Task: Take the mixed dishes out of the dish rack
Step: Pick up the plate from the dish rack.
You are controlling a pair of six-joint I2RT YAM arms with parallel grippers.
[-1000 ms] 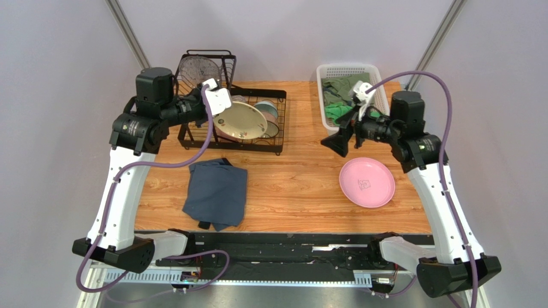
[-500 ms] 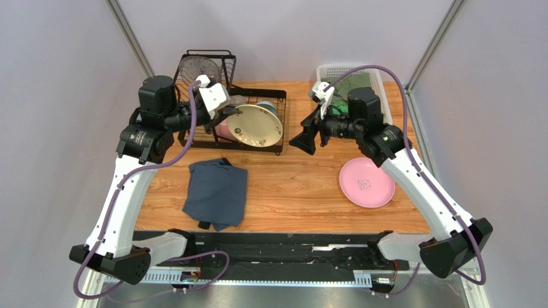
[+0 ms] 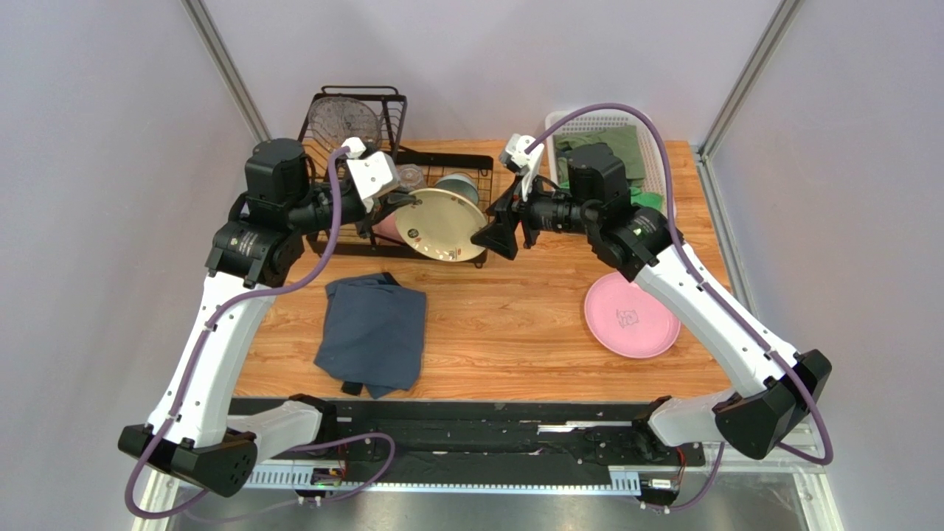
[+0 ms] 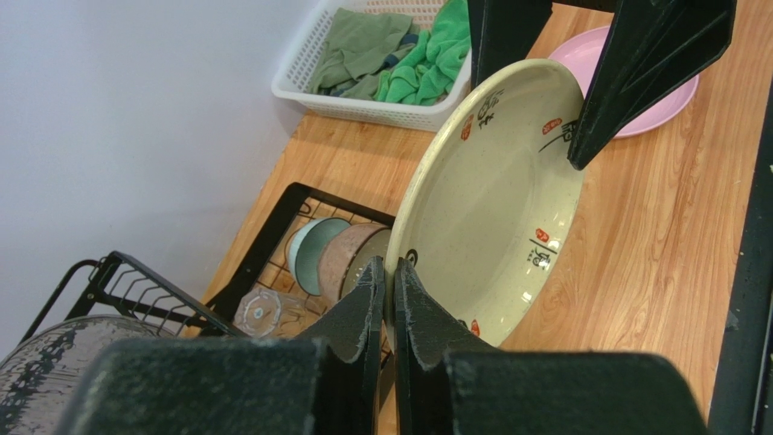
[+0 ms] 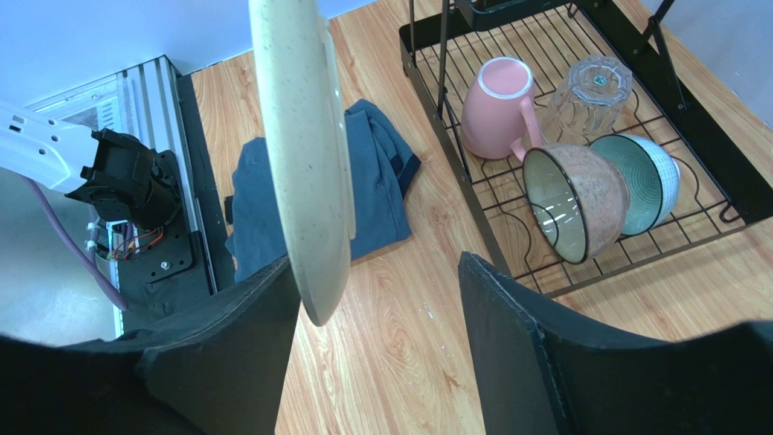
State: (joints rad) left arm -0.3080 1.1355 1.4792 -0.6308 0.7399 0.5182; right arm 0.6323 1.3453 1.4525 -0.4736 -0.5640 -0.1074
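My left gripper (image 4: 390, 267) is shut on the rim of the cream plate (image 4: 499, 190), holding it tilted over the front edge of the black dish rack (image 3: 443, 163). The right gripper (image 5: 376, 263) is open, with the plate's far edge (image 5: 304, 136) between its fingers, close to one finger; I cannot tell if it touches. In the rack's lower tray lie a pink mug (image 5: 494, 104), a clear glass (image 5: 585, 91) and a speckled pinkish-brown bowl with teal inside (image 5: 572, 199). The pink plate (image 3: 632, 315) rests flat on the table at the right.
A folded blue-grey cloth (image 3: 372, 332) lies on the table in front of the rack. A white basket (image 4: 363, 104) of green cloths stands at the back right. A second teal bowl (image 5: 649, 181) leans behind the pinkish-brown one. The rack's upper shelf holds a round grey plate (image 3: 341, 120).
The left arm has carried the cream plate rightward, out over the rack's front. The right arm has swung left, its jaws narrowing round the cream plate's edge.
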